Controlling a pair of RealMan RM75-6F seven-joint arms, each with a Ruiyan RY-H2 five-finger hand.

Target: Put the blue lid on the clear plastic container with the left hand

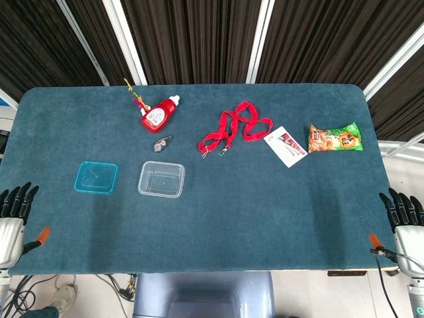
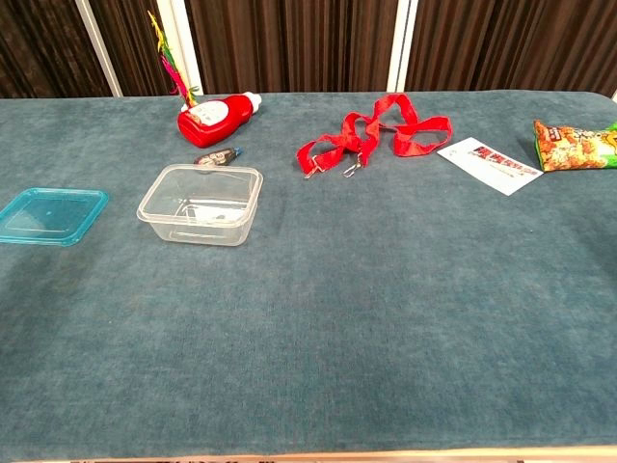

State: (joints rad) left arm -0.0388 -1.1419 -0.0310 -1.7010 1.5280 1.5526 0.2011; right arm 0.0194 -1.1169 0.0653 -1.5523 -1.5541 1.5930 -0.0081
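The lid [image 1: 97, 177] lies flat on the surface, just left of the container [image 1: 161, 179] — ahead and inward of the left robot hand [image 1: 12, 222], the nearer one, fingers extended, holding nothing.

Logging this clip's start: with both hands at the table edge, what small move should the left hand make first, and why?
Probably reach the left hand forward toward the blue lid. The lid lies flat on the table, apart from and left of the clear plastic container, which stands open and uncovered. The left hand rests at the near edge holding nothing, so it likely must close that gap before any grasp.
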